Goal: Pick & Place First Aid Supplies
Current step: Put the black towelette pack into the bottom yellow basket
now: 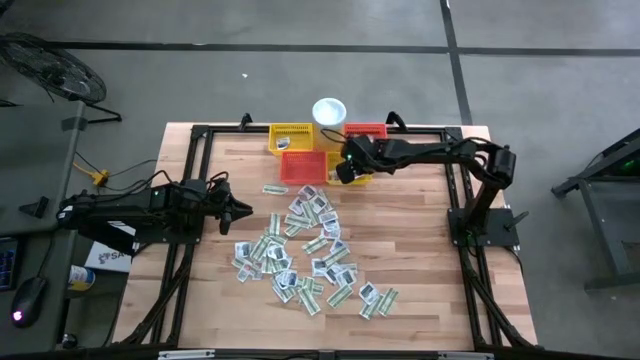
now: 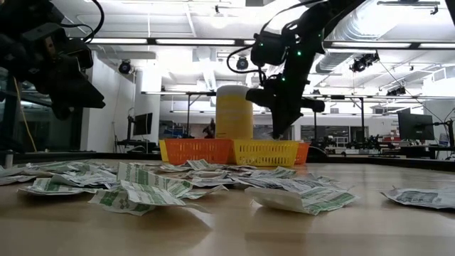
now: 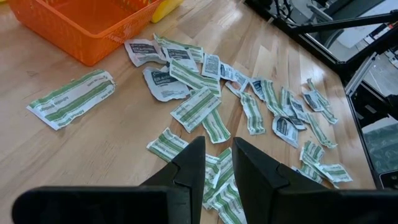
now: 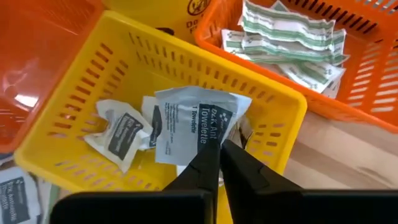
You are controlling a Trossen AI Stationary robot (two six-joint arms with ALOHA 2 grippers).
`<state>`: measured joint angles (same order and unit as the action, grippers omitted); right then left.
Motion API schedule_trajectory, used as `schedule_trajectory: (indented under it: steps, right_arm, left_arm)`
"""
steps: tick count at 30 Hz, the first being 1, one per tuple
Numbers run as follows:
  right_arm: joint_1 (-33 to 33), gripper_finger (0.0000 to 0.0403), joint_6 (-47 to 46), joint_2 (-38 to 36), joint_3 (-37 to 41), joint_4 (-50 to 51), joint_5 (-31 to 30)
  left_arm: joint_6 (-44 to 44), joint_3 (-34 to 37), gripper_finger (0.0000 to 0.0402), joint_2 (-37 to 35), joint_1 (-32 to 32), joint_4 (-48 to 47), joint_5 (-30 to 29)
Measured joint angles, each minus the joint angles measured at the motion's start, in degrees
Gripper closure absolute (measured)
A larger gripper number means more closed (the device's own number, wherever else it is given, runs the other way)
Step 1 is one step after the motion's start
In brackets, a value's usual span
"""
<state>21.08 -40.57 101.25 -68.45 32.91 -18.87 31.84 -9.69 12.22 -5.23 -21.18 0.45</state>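
Our right hand (image 4: 219, 155) pinches a white towelette sachet (image 4: 193, 124) over the yellow basket (image 4: 81, 81); our left hand (image 3: 216, 163), fingers slightly spread, hovers beside sachets scattered (image 1: 305, 250) on the table (image 1: 420, 260)

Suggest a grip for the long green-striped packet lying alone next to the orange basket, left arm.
Pinch the long packet across its narrow width near the middle, coming straight down with the left gripper. It lies flat on the table, clear of the pile and apart from the orange basket, so both long edges look free. It sits flush with the wood, so the fingers would likely have to scrape under an edge.
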Motion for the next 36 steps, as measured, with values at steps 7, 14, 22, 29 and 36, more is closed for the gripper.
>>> schedule_trajectory:
  steps: [7,14,22,29,36]
  right_arm:
    - [-0.05,0.0347,-4.01,0.00,0.00,0.83,0.50]
    - [-2.58,0.0304,1.09,-2.67,-0.02,3.48,4.28]
    - [-9.99,0.0293,8.18,-5.47,-0.04,10.24,16.68]
    - [-19.05,0.0293,15.42,-5.64,-0.04,13.33,19.85]
    - [-27.96,0.0292,31.11,-5.64,-0.04,13.24,23.99]
  left_arm:
    - [0.01,-0.01,0.0321,0.00,0.02,0.00,0.00]
    - [0.01,0.00,0.0321,0.01,0.01,0.00,0.00]
    - [0.00,0.00,0.0321,-0.01,0.00,0.01,0.00]
    - [0.00,0.00,0.0321,0.01,0.00,0.01,0.00]
    - [0.00,0.00,0.0321,-0.01,0.01,0.01,0.00]
